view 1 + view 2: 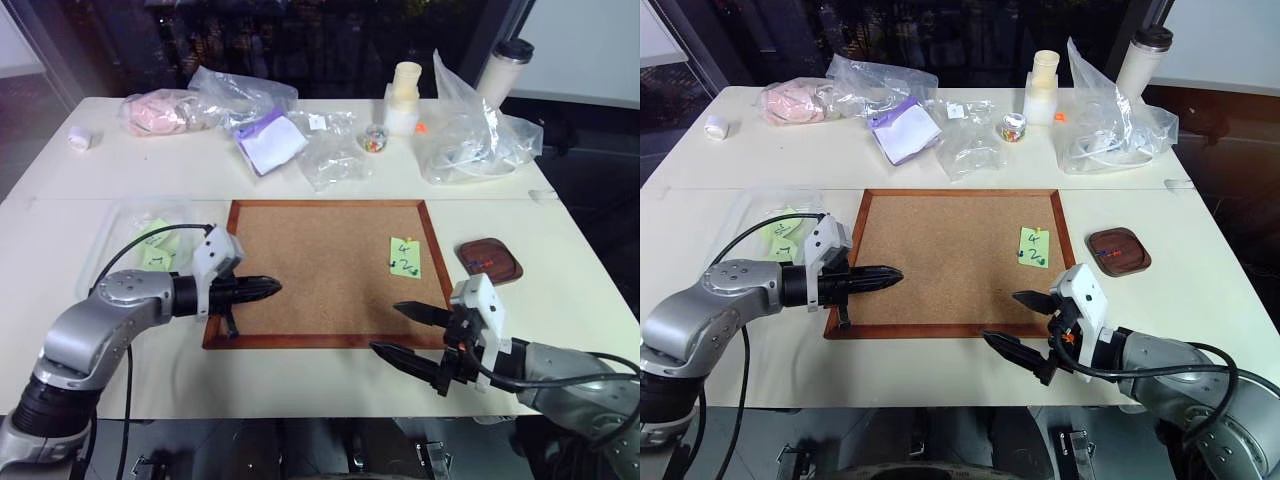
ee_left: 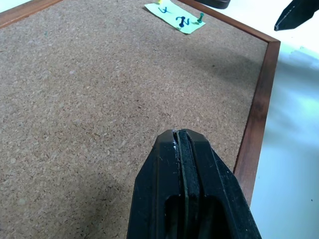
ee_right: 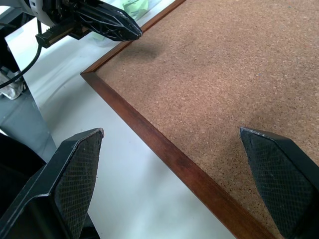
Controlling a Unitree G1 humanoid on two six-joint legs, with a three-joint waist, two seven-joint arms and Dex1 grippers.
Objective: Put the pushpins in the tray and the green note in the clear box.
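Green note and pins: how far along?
Done: a few pushpins lie in the tray. In hand: nothing; left hand shut and empty, right hand open. Left: green note is pinned to the cork board, not in the clear box.

The light-green square sticky note (image 1: 405, 257), marked "4" over "2" in black, lies flat right of frame centre, a small green pushpin (image 2: 200, 18) at its lower corner. Further right sits the shallow reddish-brown rounded tray (image 1: 493, 268), holding tiny red and blue pins. At middle left rests the clear plastic rectangular box (image 1: 118, 232).
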